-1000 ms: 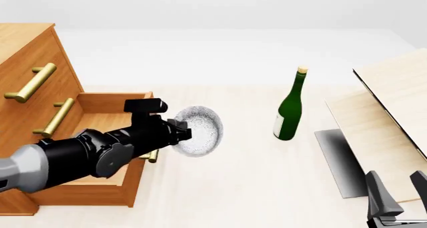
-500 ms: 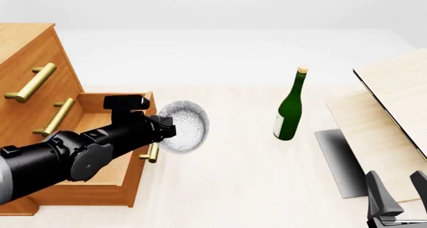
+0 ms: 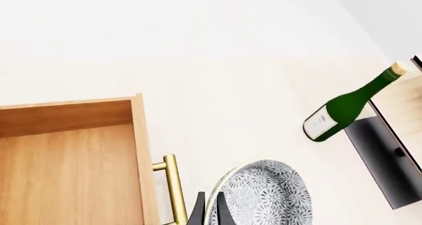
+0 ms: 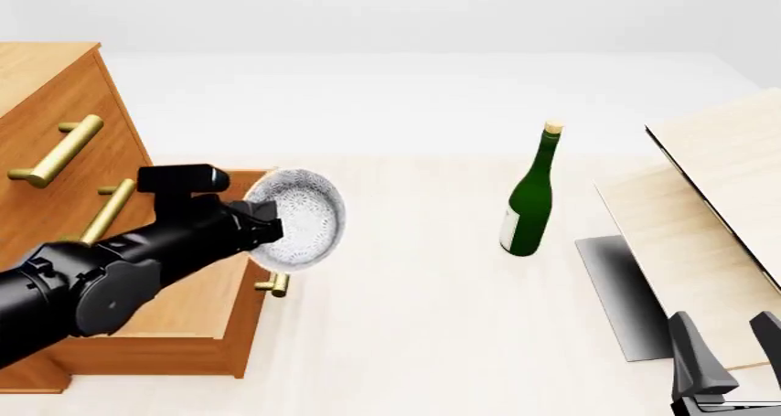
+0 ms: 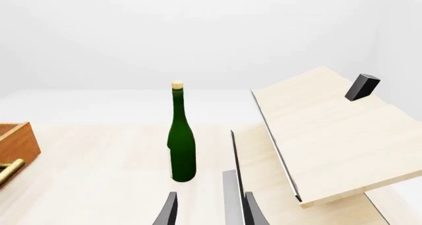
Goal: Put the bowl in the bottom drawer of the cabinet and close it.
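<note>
The white speckled bowl (image 4: 299, 218) hangs tilted on its side in the air, over the front edge of the open bottom drawer (image 4: 196, 311). My left gripper (image 4: 262, 228) is shut on its rim. In the left wrist view the two fingertips (image 3: 197, 211) pinch the edge of the bowl (image 3: 267, 195), beside the brass handle (image 3: 173, 185) and the drawer's bare wooden floor (image 3: 66, 170). The cabinet (image 4: 55, 96) stands at the left with its two upper drawers shut. My right gripper (image 4: 730, 347) rests low at the front right, open and holding nothing.
A green bottle (image 4: 529, 197) stands upright mid-table, to the right of the bowl. Pale wood boards (image 4: 720, 187) on a dark grey base (image 4: 623, 288) lean at the right, close to the right gripper (image 5: 211, 212). The green bottle (image 5: 181, 141) stands ahead of that gripper.
The left arm has carried the bowl leftward and slightly up, from beyond the drawer's handle to over the drawer's front edge. The right arm has stayed still.
</note>
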